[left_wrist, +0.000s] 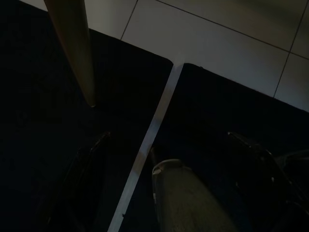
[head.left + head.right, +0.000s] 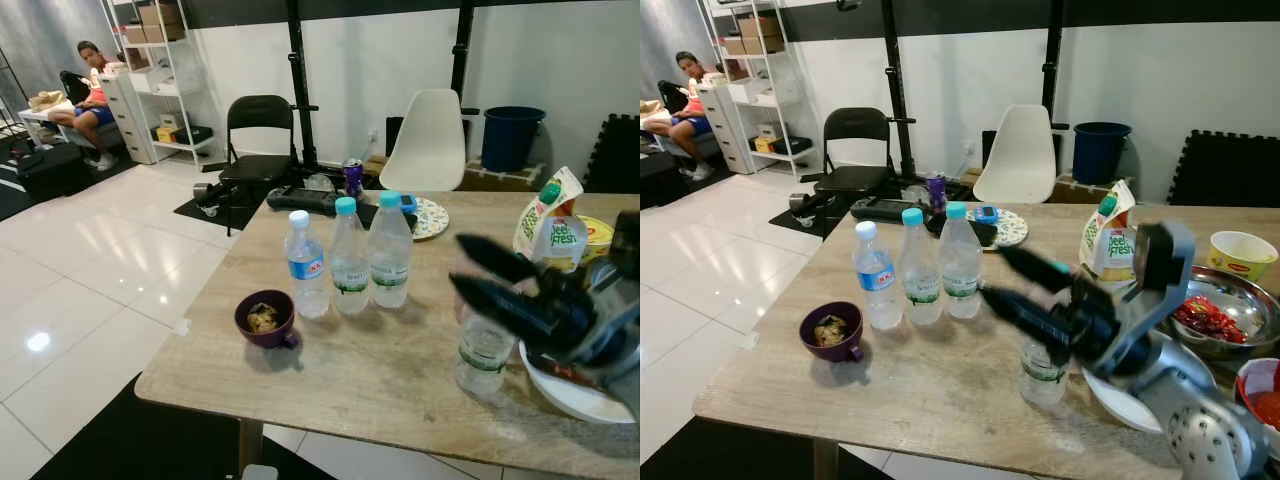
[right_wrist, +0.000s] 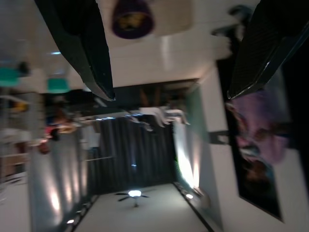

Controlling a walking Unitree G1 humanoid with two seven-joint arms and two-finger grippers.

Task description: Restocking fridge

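Right gripper [image 2: 1005,282] spread wide, empty, above table [image 2: 920,390] — partly hiding a bottle [image 2: 1042,375]. Left gripper [image 1: 169,159] in darkness over floor — fingers barely discernible, apparently apart.

Right gripper [image 2: 998,280] hiding upper half of a bottle [image 2: 1043,375], right wrist view motion-blurred

A wooden table [image 2: 380,370] bears four water bottles [image 2: 349,258], a purple cup [image 2: 265,318], bowls [image 2: 1230,310] and a carton [image 2: 1108,243].
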